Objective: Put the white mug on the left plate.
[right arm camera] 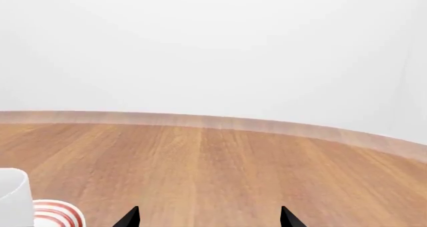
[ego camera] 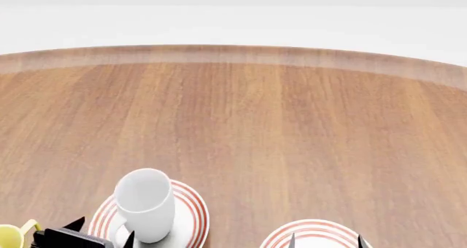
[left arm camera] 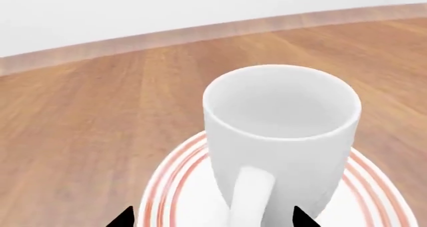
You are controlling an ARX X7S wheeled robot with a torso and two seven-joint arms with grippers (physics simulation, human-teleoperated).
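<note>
White mug (left arm camera: 280, 137) (upright) — on left plate (left arm camera: 170, 187).

The tall, glossy white mug (ego camera: 146, 204) stands upright on the red-ringed left plate (ego camera: 191, 215).

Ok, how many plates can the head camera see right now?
2. The left plate sits near the bottom left with the white mug on it; the other plate is at bottom right, cut off by the frame edge.
</note>
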